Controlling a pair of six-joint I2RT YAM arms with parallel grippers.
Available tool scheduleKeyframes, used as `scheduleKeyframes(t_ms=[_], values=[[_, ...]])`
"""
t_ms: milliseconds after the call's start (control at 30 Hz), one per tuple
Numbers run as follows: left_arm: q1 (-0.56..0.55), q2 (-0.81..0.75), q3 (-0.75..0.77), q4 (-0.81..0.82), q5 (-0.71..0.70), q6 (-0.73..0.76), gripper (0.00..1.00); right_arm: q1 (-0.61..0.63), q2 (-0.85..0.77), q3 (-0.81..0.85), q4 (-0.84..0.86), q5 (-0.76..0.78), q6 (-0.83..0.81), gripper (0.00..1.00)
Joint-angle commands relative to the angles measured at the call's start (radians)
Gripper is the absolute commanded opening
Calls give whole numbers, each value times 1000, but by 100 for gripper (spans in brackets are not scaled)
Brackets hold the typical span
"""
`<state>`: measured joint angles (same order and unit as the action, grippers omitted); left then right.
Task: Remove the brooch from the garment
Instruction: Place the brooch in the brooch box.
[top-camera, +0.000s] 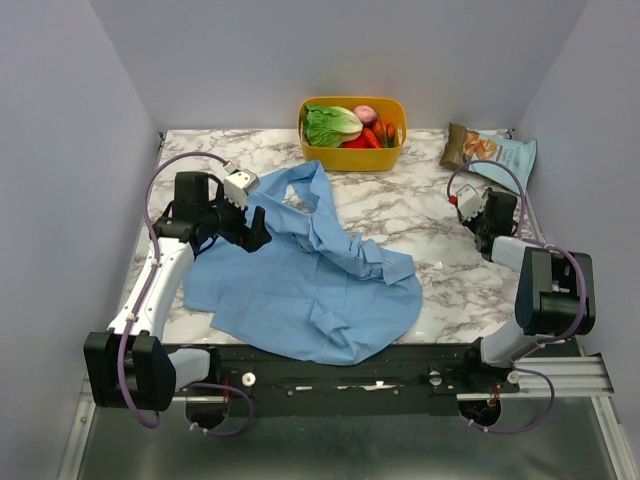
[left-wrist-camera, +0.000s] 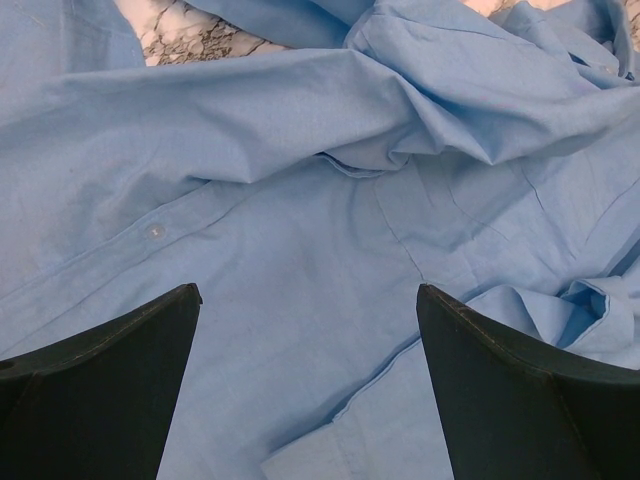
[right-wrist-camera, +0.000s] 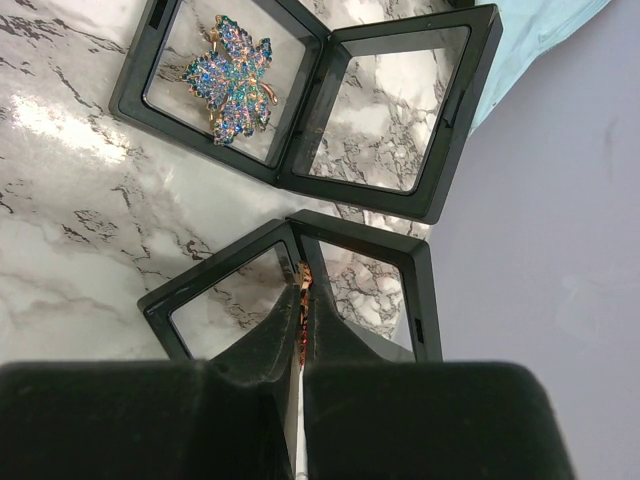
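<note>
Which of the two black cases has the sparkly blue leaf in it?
The farther case holds the leaf; the nearer case, under the right gripper, has none.

thin matt blue cloth garment (top-camera: 320, 300), glossy marble-patterned table top (top-camera: 410, 205), black plastic frame cases (right-wrist-camera: 322, 105) with clear film

A counter (top-camera: 400, 215) with a white marble pattern veined in grey is enclosed on three sides by plain, pale lavender-grey walls (top-camera: 300, 50). The space is evenly and softly lit, and patches of glare are reflected from the glossy counter top. A dull grey metal sheet (top-camera: 350, 450) is seen below the near edge.
</note>
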<state>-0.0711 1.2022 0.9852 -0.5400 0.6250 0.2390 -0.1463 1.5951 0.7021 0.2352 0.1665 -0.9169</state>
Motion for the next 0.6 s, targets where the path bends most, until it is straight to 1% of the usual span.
scheduleKeyframes(t_ms=[0,200,433,567], values=[[11,-20,-8,12,30,-3,99,-9,16,27,7,-5,3,14],[13,-20,-8,14,33,-3,99,-10,17,28,-7,-10,7,15],[14,-26,-13,14,35,-1,99,-10,17,36,-33,-15,19,20],[16,-27,-14,14,38,0,99,-9,9,37,-51,-31,23,20]])
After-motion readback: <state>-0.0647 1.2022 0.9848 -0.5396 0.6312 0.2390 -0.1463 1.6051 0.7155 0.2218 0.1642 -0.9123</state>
